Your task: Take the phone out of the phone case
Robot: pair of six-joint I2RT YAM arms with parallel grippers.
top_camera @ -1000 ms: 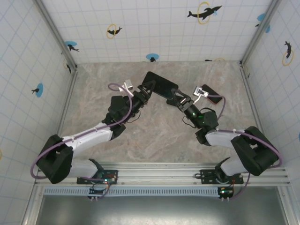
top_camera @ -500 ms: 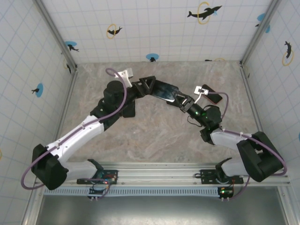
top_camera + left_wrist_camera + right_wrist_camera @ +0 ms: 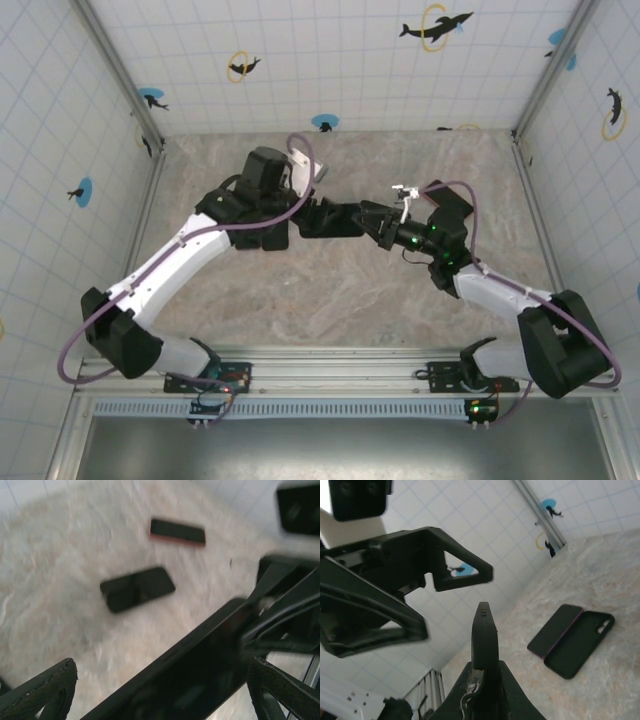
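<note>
My right gripper (image 3: 378, 221) is shut on one end of the black phone (image 3: 350, 217) and holds it in the air over the middle of the table. In the right wrist view the phone (image 3: 485, 635) stands edge-on out of that gripper (image 3: 484, 672). I cannot tell the phone case apart from the phone. My left gripper (image 3: 328, 216) is open at the phone's other end. In the left wrist view the phone (image 3: 200, 665) runs slantwise between the wide-set fingers (image 3: 42, 690) of this gripper (image 3: 160, 680).
A black phone (image 3: 137, 587) and a red-edged phone (image 3: 177, 531) lie flat on the marble table (image 3: 230, 170). The right wrist view shows a pink-edged phone (image 3: 555, 630) beside a black case (image 3: 582, 647). Tiled walls (image 3: 330, 60) close in three sides.
The left gripper has hardly shifted, its wrist turned over the phone. The right gripper has shifted left and turned the phone. Both grippers' openings look unchanged.
</note>
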